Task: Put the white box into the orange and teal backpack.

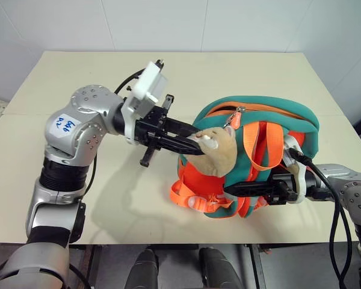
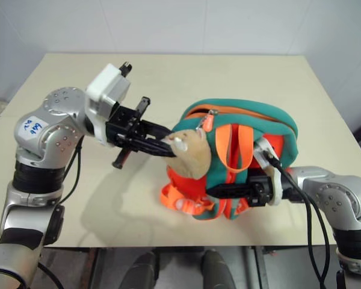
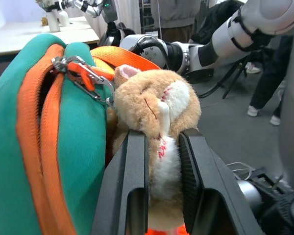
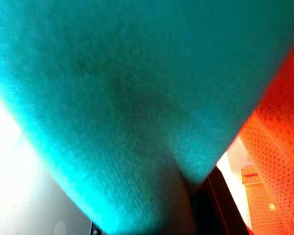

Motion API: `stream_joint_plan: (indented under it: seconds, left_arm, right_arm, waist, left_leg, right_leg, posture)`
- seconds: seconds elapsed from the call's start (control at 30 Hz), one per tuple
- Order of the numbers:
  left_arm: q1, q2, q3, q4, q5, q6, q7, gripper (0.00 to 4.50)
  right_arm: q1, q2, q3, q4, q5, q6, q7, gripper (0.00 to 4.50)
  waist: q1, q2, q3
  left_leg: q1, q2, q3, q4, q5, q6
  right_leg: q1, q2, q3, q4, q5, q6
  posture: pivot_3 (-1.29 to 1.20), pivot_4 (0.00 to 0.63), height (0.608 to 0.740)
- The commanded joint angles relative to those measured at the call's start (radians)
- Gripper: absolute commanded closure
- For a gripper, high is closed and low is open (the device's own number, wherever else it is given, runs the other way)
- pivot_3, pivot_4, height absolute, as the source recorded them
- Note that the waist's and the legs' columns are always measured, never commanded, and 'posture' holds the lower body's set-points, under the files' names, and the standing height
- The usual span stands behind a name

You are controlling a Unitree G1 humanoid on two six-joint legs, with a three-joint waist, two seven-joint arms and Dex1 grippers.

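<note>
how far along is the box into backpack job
No white box is in sight, so whether it is packed cannot be told. In hand: the left gripper pinches the plush hamster on the backpack, and the right gripper clamps its lower front. The zipper looks nearly closed.

Head views are bright and even, soft shadows on the counter (image 1: pixel 78 217). Right wrist shot's a blurry teal smear with blown-out white glare in one corner.

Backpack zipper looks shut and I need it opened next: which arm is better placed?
Left. Its tool is closed on the plush hamster, which hangs from the zipper pull atop the orange and teal backpack. The right tool sits low, gripping the teal fabric.
</note>
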Motion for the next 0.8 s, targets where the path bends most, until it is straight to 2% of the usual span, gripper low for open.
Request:
stream_joint_plan:
  seconds: [0.03, 0.2, 0.37, 0.57, 0.8]
  left_arm:
    - [-0.057, 0.064, 0.056, 0.061, -0.011, 0.003, -0.045, 4.04]
    - [-0.069, 0.196, 0.026, 0.213, 0.067, -0.044, -0.155, 4.04]
    - [-0.058, 0.233, -0.035, 0.348, 0.128, -0.051, -0.202, 4.04]
    - [-0.005, 0.149, -0.105, 0.524, 0.198, -0.115, -0.195, 4.04]
    - [0.069, 0.041, -0.154, 0.598, 0.249, -0.150, -0.186, 4.04]
  right_arm:
    - [-0.012, 0.003, -0.008, -0.021, 0.005, -0.007, 0.001, 4.48]
    - [-0.002, 0.002, -0.015, -0.026, 0.008, -0.007, -0.006, 4.48]
    - [0.014, 0.009, -0.026, -0.041, 0.020, -0.006, -0.027, 4.48]
    - [0.047, 0.012, -0.049, -0.069, 0.044, -0.002, -0.058, 4.48]
    - [0.062, 0.020, -0.060, -0.088, 0.067, 0.001, -0.093, 4.48]
  waist:
    - [0.001, 0.000, 0.000]
    - [-0.006, 0.000, 0.000]
    - [-0.005, 0.000, 0.000]
    - [0.000, 0.000, 0.000]
    - [0.005, 0.000, 0.000]
  left_leg:
    - [0.000, 0.000, 0.000, 0.000, 0.000, 0.000]
    - [0.000, 0.000, 0.000, -0.001, 0.000, 0.000]
    - [0.000, 0.000, 0.000, -0.001, 0.000, 0.000]
    - [0.000, 0.000, 0.000, -0.002, 0.000, 0.000]
    - [0.000, 0.000, 0.000, -0.001, 0.000, 0.000]
  right_leg:
    - [0.000, 0.000, 0.000, 0.000, 0.000, 0.000]
    - [0.000, 0.000, 0.000, 0.000, 0.000, 0.000]
    - [0.000, 0.000, 0.000, -0.001, 0.000, -0.001]
    - [0.000, 0.000, 0.000, 0.000, 0.000, -0.001]
    - [-0.001, 0.000, 0.000, 0.000, 0.000, -0.001]
  posture:
    - [0.00, 0.150, 0.740]
    - [0.00, 0.150, 0.740]
    - [0.00, 0.150, 0.740]
    - [0.00, 0.150, 0.740]
    - [0.00, 0.150, 0.740]
